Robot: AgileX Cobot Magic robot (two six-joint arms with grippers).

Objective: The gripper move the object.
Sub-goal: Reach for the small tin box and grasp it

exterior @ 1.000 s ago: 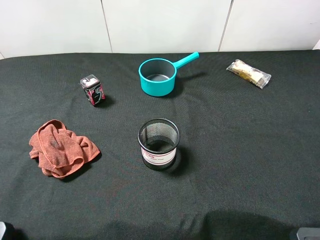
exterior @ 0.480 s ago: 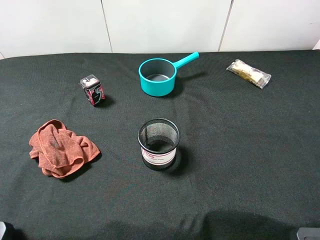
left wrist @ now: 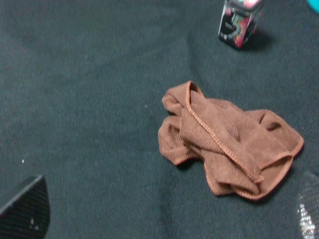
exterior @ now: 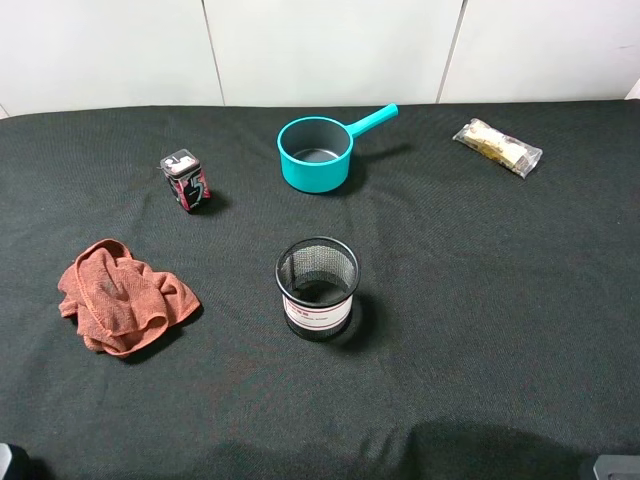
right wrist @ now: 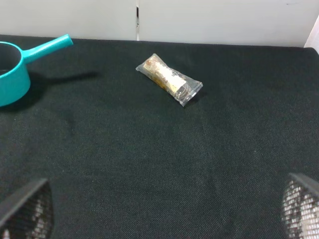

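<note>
The object, a small upright black box (exterior: 185, 180) with red-pink graphics and a grey-white top, stands on the black cloth at the back left. It also shows in the left wrist view (left wrist: 238, 22), far from the fingers. My left gripper (left wrist: 167, 214) is open and empty, with one fingertip (left wrist: 25, 209) at each side of the picture. It is raised at the front left, short of the orange cloth. My right gripper (right wrist: 164, 209) is open and empty at the front right, with its fingertips (right wrist: 27, 206) wide apart.
A crumpled orange cloth (exterior: 122, 295) lies in front of the box. A black mesh cup (exterior: 317, 287) stands mid-table. A teal pot (exterior: 316, 152) with a handle is at the back centre. A clear snack packet (exterior: 497, 146) lies at the back right.
</note>
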